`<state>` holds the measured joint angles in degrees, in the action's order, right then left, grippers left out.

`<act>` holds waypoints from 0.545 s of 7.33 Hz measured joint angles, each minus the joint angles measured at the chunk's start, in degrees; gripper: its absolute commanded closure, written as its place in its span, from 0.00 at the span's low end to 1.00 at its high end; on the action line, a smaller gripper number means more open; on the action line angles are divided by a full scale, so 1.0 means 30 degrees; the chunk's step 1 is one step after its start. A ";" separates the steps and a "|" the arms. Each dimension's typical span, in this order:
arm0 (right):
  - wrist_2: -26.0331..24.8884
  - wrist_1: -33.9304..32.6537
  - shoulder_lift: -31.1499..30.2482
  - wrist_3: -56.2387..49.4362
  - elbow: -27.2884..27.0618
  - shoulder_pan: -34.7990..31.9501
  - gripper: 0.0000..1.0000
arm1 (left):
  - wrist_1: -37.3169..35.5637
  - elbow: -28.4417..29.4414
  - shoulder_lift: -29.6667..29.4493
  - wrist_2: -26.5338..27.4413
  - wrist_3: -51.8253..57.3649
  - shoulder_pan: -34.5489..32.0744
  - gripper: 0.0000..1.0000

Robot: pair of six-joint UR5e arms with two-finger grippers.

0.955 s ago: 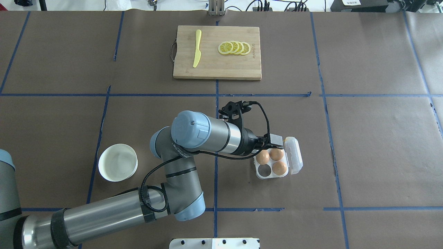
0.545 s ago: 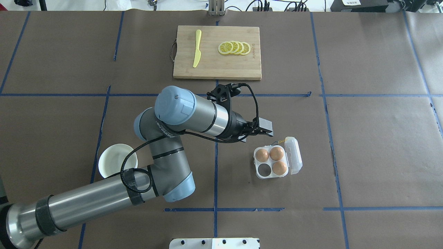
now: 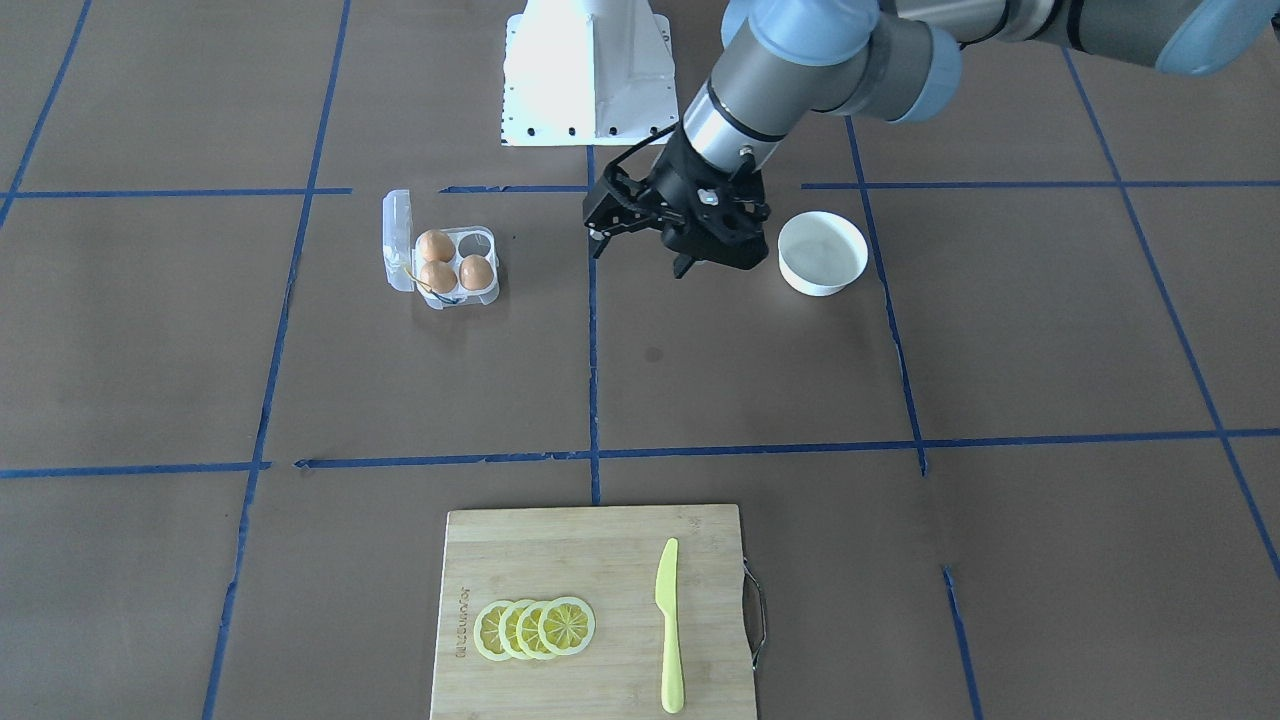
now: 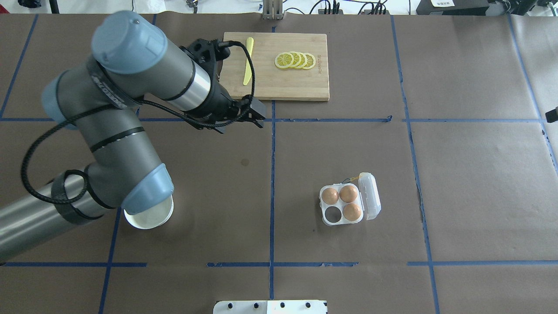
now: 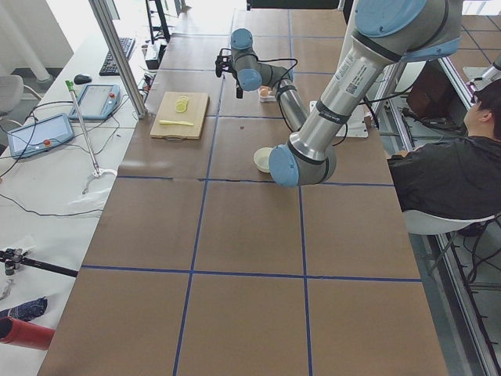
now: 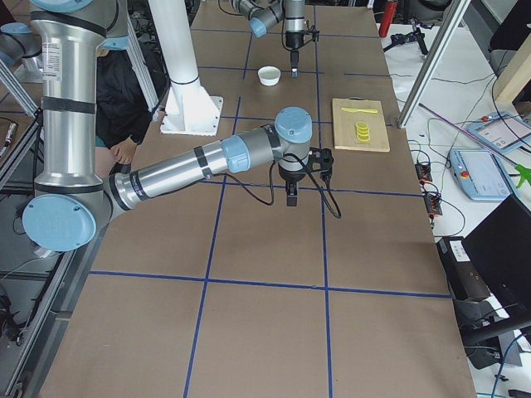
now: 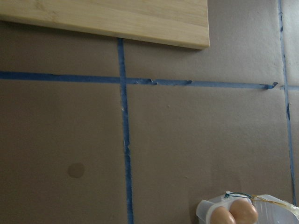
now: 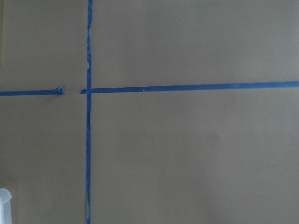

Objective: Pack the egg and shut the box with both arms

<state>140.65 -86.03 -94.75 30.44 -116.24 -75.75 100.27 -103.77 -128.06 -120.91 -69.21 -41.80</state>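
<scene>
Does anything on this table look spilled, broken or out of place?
Nothing spilled or broken. The box stands with its lid open, three eggs in it and one cell empty. Only a small dark spot marks the brown paper.

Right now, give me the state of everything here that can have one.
box: lid open, three cells filled, one empty.
eggs: three, seated in the box.
white bowl: upright, empty.
left gripper: hovering apart from the box, no egg seen in it; open.
right gripper: hovering, pointed down; open or shut unclear.
</scene>
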 measured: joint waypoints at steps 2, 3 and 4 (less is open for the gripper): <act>-0.1359 0.5670 -0.1185 0.6332 0.0067 0.4044 0.73 | -0.3737 -0.2221 0.0889 0.0059 0.3911 -0.2670 0.00; -0.2526 0.8035 -0.1438 0.9191 0.0129 0.6365 1.00 | -0.4662 -0.2784 0.1309 0.0069 0.6207 -0.4203 0.00; -0.3652 0.9571 -0.1455 1.1213 0.0192 0.8401 1.00 | -0.5040 -0.3162 0.1942 0.0077 0.8351 -0.5688 0.00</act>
<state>129.70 -57.32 -99.11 64.08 -115.67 -50.55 85.15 -113.26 -122.24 -120.68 -44.16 -58.87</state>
